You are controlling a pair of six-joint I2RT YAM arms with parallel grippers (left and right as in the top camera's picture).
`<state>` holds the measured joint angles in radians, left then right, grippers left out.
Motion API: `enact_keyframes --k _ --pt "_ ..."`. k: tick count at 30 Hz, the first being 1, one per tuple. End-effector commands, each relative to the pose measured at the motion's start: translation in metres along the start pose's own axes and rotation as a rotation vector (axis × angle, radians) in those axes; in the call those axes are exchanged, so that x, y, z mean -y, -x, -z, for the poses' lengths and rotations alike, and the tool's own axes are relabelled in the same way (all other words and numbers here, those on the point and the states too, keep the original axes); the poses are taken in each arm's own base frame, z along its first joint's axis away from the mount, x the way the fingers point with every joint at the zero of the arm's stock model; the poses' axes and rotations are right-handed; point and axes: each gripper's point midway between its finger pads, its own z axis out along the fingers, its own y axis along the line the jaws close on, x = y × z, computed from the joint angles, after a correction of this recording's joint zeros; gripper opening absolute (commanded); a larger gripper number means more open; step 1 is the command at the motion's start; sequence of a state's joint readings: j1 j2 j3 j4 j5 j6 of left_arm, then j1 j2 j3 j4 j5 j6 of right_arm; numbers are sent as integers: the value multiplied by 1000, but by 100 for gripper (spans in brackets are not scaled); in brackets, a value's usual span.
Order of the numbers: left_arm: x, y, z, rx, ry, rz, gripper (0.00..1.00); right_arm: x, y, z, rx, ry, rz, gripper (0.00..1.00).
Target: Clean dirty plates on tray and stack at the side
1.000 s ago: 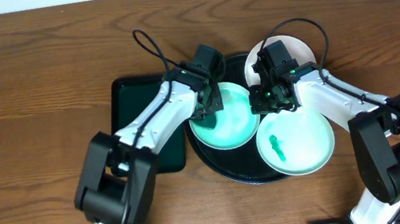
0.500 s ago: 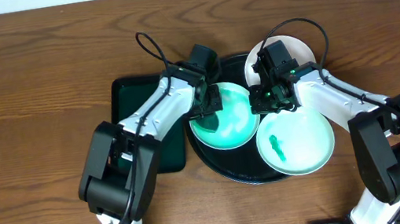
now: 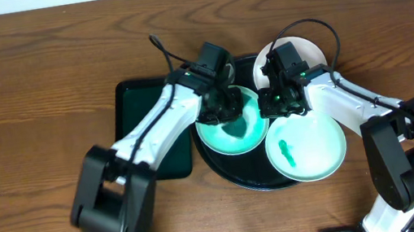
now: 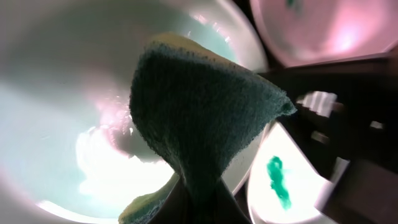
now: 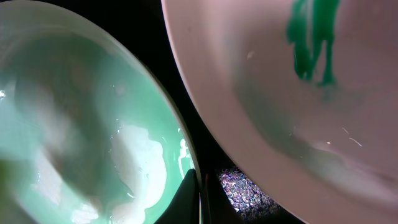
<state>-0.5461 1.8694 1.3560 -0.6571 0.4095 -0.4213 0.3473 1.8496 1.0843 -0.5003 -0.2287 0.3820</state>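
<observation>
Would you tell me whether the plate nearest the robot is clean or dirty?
Dirty: the plate has a green smear left of its middle.

Mint and white plates [image 3: 311,150], one green-smeared; black tray [image 3: 228,172]; dark-teal sponge [image 4: 199,106].

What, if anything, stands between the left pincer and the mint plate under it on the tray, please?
Only its own tool: the dark green sponge clamped in the left pincer sits between it and the mint plate on the black tray. Nothing else visible is in the way.
</observation>
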Motion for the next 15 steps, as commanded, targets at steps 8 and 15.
enact_keyframes --k 8,15 --pt "-66 6 0 79 330 57 8 -3 -3 -2 -8 8 12 1" --pt "-89 -4 -21 49 409 127 8 -3 -3 -2 -8 9 12 1"
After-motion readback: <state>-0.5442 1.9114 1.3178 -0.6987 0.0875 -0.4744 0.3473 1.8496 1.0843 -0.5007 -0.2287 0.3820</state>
